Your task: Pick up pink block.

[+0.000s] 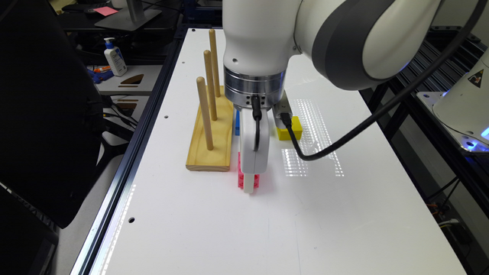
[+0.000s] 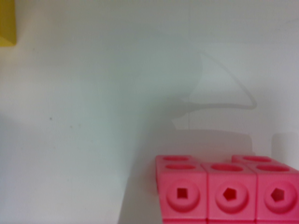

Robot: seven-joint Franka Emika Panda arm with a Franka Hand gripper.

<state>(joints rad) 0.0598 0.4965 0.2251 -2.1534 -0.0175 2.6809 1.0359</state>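
Note:
The pink block [image 1: 240, 179] rests on the white table just past the near end of the wooden peg base. It is bright pink, made of joined cubes with round holes. My gripper [image 1: 249, 187] is lowered straight onto it, its white tip reaching the table level and covering the block's middle. Pink shows on both sides of the tip. In the wrist view the pink block [image 2: 229, 191] appears very close, with three holed cube faces in a row. Neither view shows whether the gripper is open or shut.
A wooden base with three upright pegs [image 1: 212, 137] stands close on the exterior view's left of the gripper. A blue block [image 1: 237, 122] lies beside it and a yellow block [image 1: 290, 130] behind the wrist. The table [image 1: 267, 229] edge runs along the left rail.

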